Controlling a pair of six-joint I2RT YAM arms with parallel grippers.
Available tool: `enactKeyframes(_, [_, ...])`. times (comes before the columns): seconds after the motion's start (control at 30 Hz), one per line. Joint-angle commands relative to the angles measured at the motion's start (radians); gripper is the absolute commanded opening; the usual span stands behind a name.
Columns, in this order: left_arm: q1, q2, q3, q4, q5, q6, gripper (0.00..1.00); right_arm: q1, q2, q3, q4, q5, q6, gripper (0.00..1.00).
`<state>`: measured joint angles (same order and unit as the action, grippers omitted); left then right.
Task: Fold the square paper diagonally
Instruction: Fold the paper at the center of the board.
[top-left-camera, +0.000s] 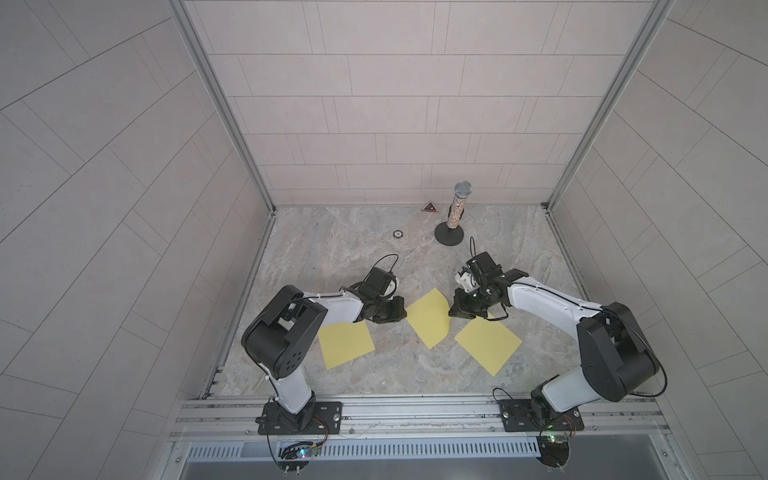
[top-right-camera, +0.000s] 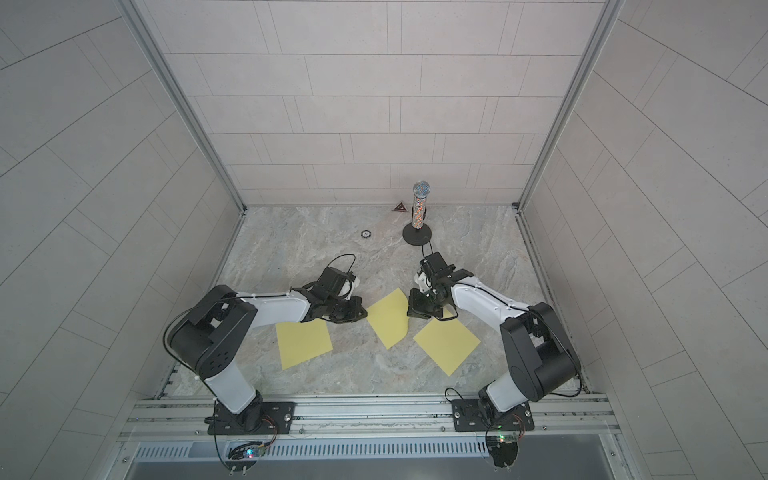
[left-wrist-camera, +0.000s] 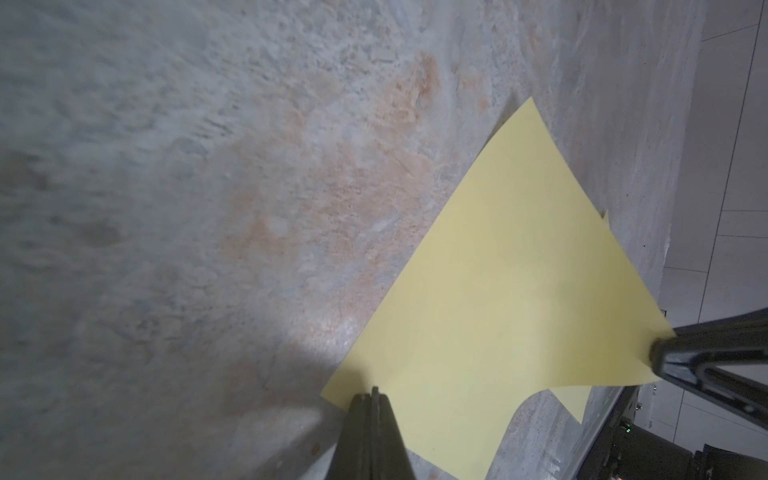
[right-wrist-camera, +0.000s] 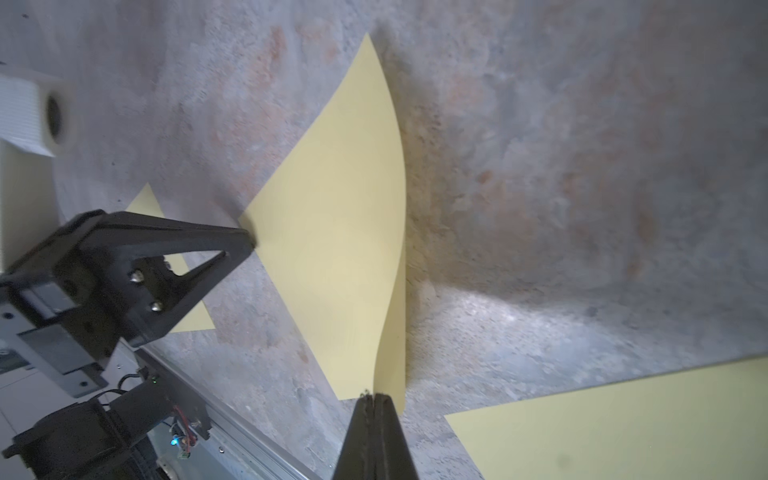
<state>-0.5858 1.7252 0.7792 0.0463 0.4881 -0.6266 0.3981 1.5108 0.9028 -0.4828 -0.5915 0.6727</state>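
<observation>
Top views, both: three yellow square sheets lie on the marbled tabletop (top-left-camera: 332, 257), in a row between the two arms.
- The middle paper (top-left-camera: 428, 318) sits cornerwise between the two tools. One corner points at the back wall, the opposite one at the front rail.
- A left paper (top-left-camera: 345, 345) lies flat, partly under the left arm. A right paper (top-left-camera: 488, 345) lies flat near the right arm. Neither touches the middle sheet.

Left tool (top-left-camera: 404, 311):
- Fingers are pressed together with no gap.
- The tips sit on the middle paper's corner on the left arm's side.
- In the left wrist view the tips (left-wrist-camera: 374, 392) lie over the sheet (left-wrist-camera: 498, 291) just inside that corner, which looks flat on the tabletop.
- I cannot tell whether paper is pinched between them or only pressed down.

Right tool (top-left-camera: 450, 312):
- Fingers are closed tight on the opposite corner.
- In the right wrist view the sheet (right-wrist-camera: 340, 228) curls up off the tabletop into the tips (right-wrist-camera: 374, 399), and the near edge bows in a curve.
- The left wrist view shows the same lifted corner in the right tool (left-wrist-camera: 654, 357), with shadow beneath the curl.

Back of the tabletop, well apart from the papers: a glittery microphone (top-left-camera: 459, 208) upright on a round black base, a small dark triangle (top-left-camera: 429, 207) at the wall, and a small ring (top-left-camera: 398, 234).
</observation>
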Motion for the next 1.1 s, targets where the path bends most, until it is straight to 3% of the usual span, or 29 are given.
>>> enactKeyframes(0.0, [-0.006, 0.012, -0.026, -0.05, -0.03, 0.025, 0.0, 0.006, -0.026, -0.016, 0.139, -0.07, 0.105, 0.0])
enactKeyframes(0.17, [-0.006, 0.011, -0.035, -0.051, -0.038, 0.035, 0.0, 0.03, -0.007, -0.054, 0.303, -0.099, 0.218, 0.0])
enactKeyframes(0.6, [-0.01, 0.01, -0.041, -0.048, -0.052, 0.036, 0.0, 0.093, 0.087, -0.037, 0.41, -0.042, 0.295, 0.0])
enactKeyframes(1.07, [-0.011, 0.016, -0.041, -0.046, -0.059, 0.038, 0.0, 0.134, 0.205, -0.084, 0.675, -0.019, 0.443, 0.0])
